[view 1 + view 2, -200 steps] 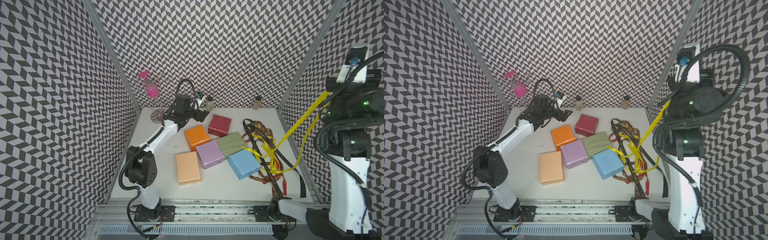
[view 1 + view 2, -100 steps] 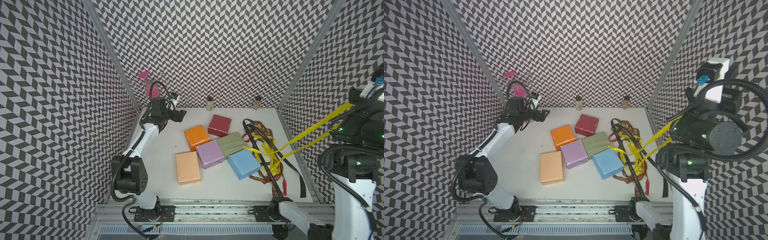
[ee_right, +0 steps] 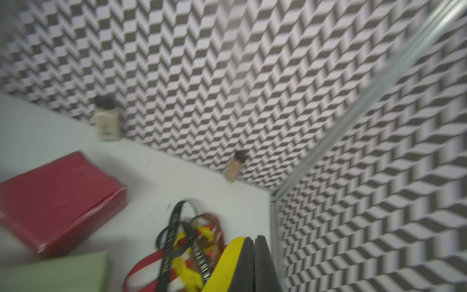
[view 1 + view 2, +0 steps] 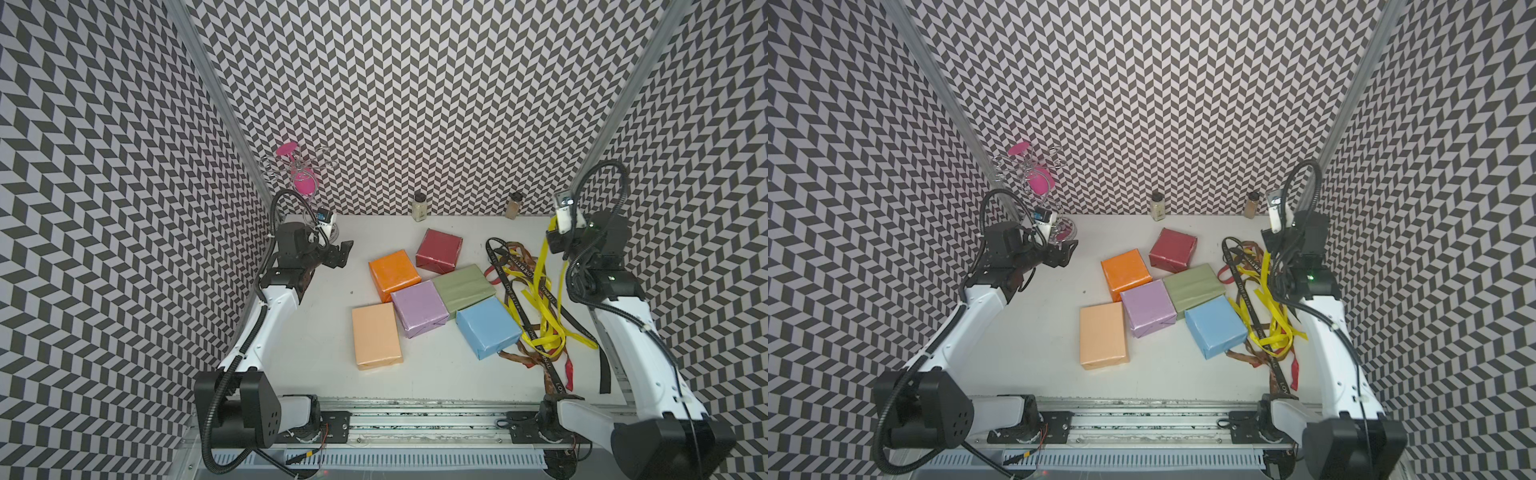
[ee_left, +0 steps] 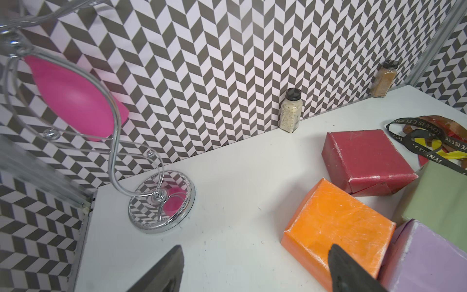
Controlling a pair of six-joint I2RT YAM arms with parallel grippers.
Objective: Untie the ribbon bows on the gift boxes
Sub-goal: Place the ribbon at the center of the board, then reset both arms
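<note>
Six small paper-wrapped rectangular gift boxes (image 4: 419,307) cluster at the middle of the white desk (image 4: 324,324): peach, lilac, light blue, sage green, orange and dark red. Thin flat ribbons (image 4: 536,316), yellow, brown, shiny red and black with white lettering, lie tangled along the desk's right edge, just beside the light blue box (image 4: 488,326). The right gripper (image 3: 253,252) is clamped on a yellow ribbon strand (image 4: 541,266) that hangs from it into the tangle. The left gripper (image 4: 343,253) hovers with jaws spread wide near the back left corner, apart from the boxes and well apart from the ribbons.
</note>
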